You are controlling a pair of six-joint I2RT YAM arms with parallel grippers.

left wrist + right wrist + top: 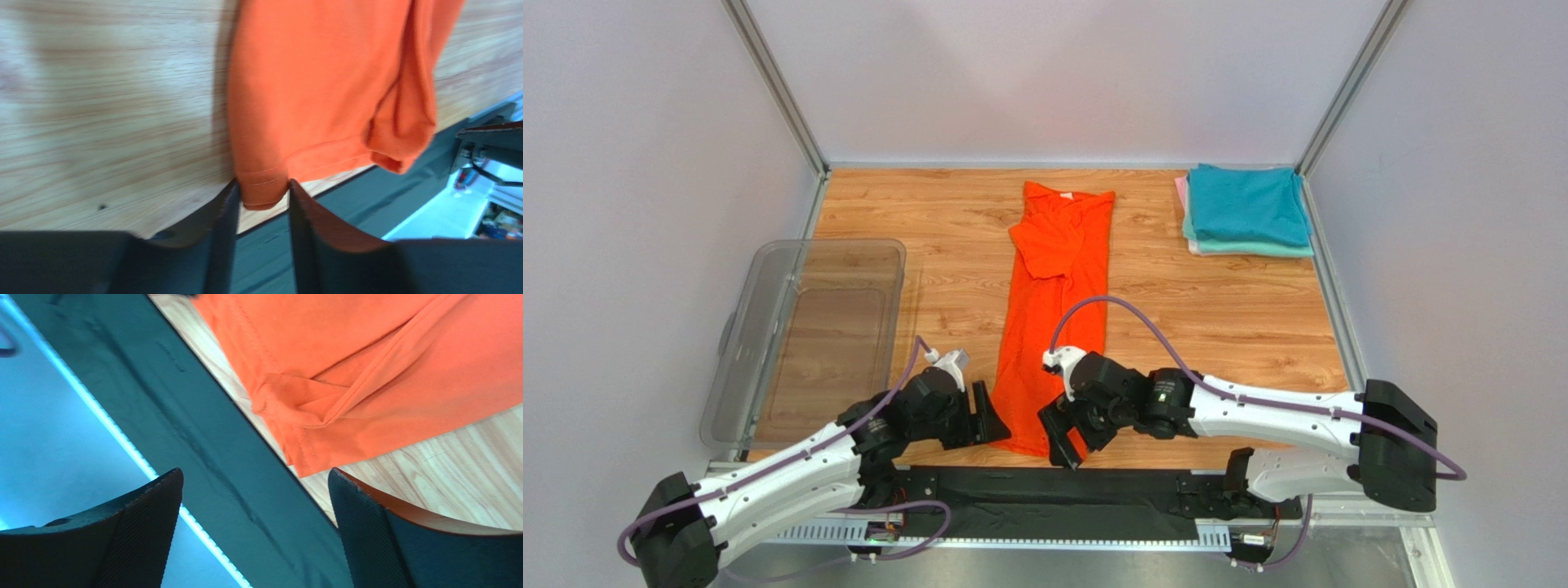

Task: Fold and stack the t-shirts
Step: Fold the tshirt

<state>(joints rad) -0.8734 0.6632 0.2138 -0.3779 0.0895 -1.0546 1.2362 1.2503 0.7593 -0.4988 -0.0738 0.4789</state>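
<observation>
Lying lengthwise mid-table [1210,319]: orange t-shirt [1057,306], hem near. Left gripper [263,184]: jaws narrowly apart, straddling the near-left hem corner. Right gripper [255,471]: jaws wide apart, beside the near-right corner. Folded t-shirts [1247,208]: stacked far right.

Robot test cell, plain white walls [646,184], aluminium posts [775,86], wooden tabletop [1210,306]

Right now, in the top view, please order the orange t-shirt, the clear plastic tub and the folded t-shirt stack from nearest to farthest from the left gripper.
1. orange t-shirt: just right of the left gripper, its near hem corner between the fingers.
2. clear plastic tub: on the left side, farther back.
3. folded t-shirt stack: far right corner, teal on top.
</observation>
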